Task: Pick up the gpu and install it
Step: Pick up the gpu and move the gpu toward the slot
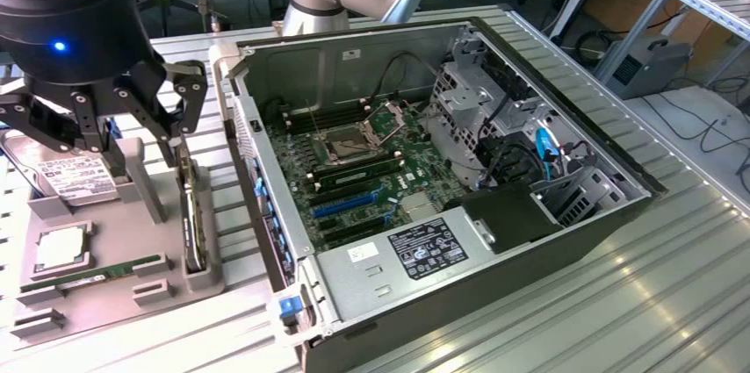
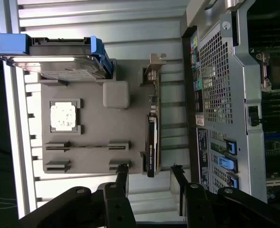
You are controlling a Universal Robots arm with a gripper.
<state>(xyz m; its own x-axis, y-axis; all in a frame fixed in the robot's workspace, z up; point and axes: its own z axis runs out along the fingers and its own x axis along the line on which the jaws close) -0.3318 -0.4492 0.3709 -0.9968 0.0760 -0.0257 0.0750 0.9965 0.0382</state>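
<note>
Tool [image 2: 150,169], jaws spread, above the upright gpu [image 2: 152,140]

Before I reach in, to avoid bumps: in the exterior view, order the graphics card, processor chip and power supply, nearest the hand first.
1. Graphics card, on edge in the tray, below the hand.
2. Processor chip, flat on the tray.
3. Power supply, inside the computer case.

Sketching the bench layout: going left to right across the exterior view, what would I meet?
Hard drive → gpu, standing on edge → motherboard inside the open computer case → drive cage.
</note>
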